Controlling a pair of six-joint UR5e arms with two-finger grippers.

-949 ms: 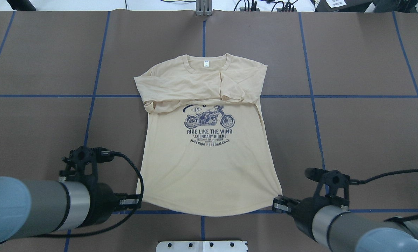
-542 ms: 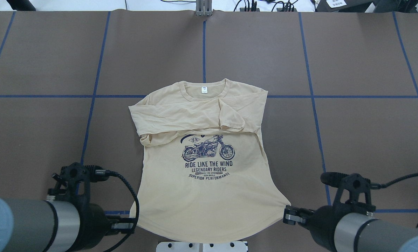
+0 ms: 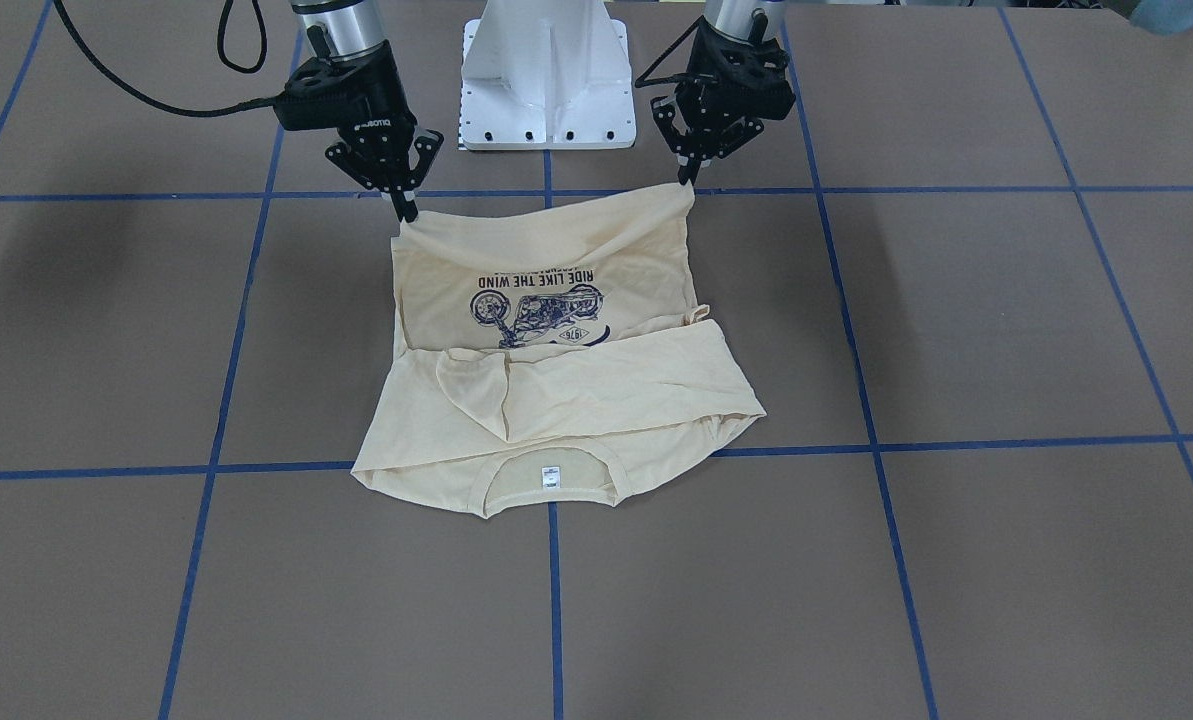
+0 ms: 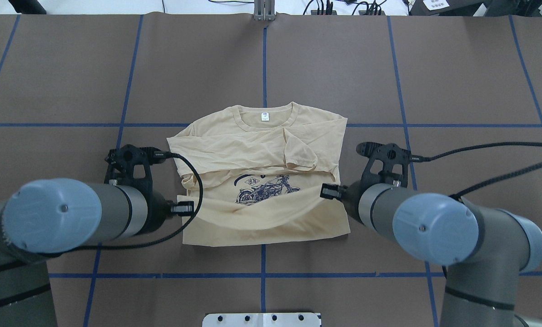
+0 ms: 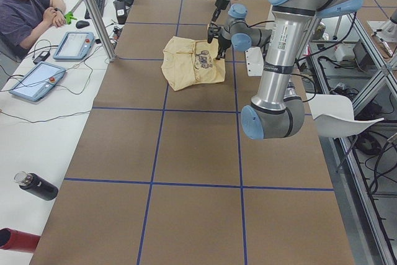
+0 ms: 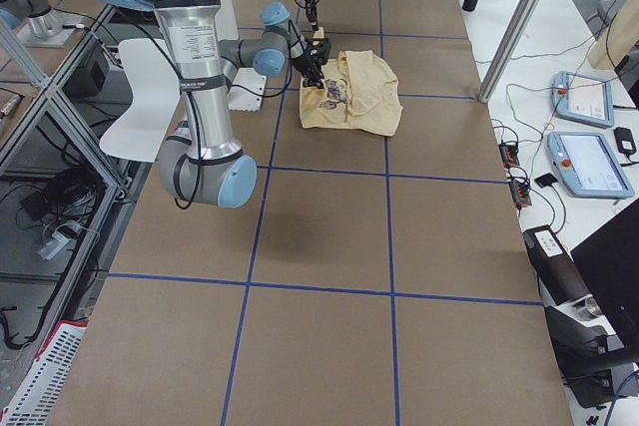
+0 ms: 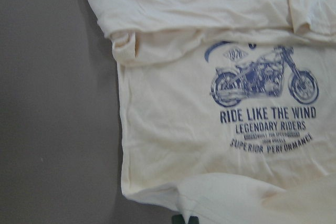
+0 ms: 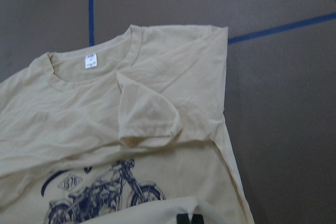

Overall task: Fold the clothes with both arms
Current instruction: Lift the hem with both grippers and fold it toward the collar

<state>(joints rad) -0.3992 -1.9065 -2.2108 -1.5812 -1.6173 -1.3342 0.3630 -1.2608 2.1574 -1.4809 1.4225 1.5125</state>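
The cream-yellow T-shirt (image 4: 261, 150) lies front up on the brown table. Its collar and white neck label (image 4: 265, 116) point away from me, and both sleeves are folded across the chest. My left gripper (image 4: 186, 209) is shut on the left hem corner and my right gripper (image 4: 327, 191) on the right hem corner. Both hold the hem raised above the lower body of the shirt. In the front-facing view the hem hangs between the left gripper (image 3: 684, 178) and the right gripper (image 3: 403, 210). The navy motorcycle print (image 7: 265, 80) shows in the left wrist view.
The white pedestal base (image 3: 546, 70) stands just behind the lifted hem. Blue tape lines (image 4: 264, 59) grid the table. An operator (image 5: 28, 4) sits at a side desk with tablets (image 5: 34, 80). A dark bottle (image 5: 37, 186) lies there too.
The shirt first slid toward me. Then both grippers moved the hem away from me over the shirt's lower part, hiding the lettering in the overhead view.
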